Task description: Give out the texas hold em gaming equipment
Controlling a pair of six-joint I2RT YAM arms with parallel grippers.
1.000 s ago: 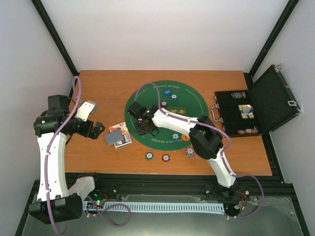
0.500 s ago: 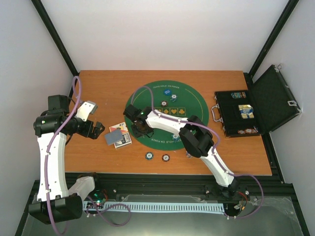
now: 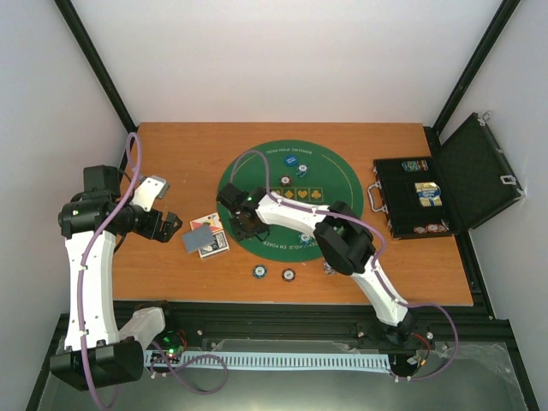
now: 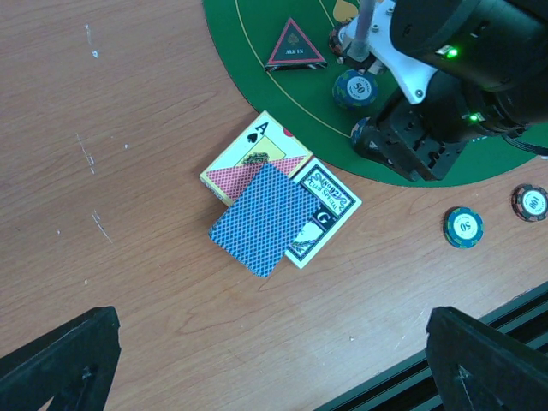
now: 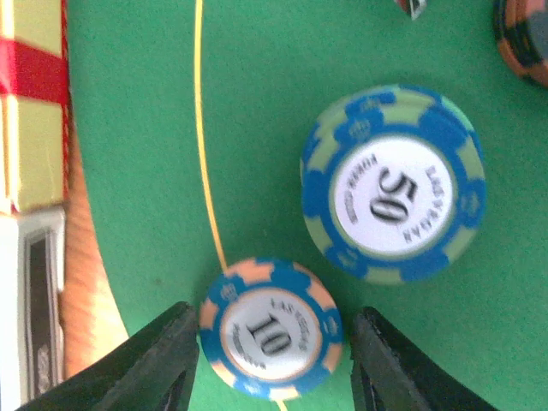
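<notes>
My right gripper (image 5: 270,347) is low over the left edge of the green poker mat (image 3: 338,175). Between its open jaws a blue-and-orange "10" chip (image 5: 270,328) lies flat on the felt; both fingers are close to its rim, one on each side. A blue-green "50" chip (image 5: 392,195) lies just beyond. A red-black triangular marker (image 4: 294,47) sits further up the mat. Blue-backed cards (image 4: 261,218) rest on two card boxes on the wood. My left gripper (image 3: 171,229) hovers open left of them, holding nothing.
Two chips (image 3: 259,271) (image 3: 289,275) lie on the wood below the mat. An open black case (image 3: 415,197) with more chips stands at the right. Several small cards and discs lie near the mat's top. An orange-black chip (image 5: 522,38) is near the "50" chip.
My right gripper's jaws have spread wider around the "10" chip, which lies on the mat. The right arm's elbow has swung a little left. The left arm has not moved.
</notes>
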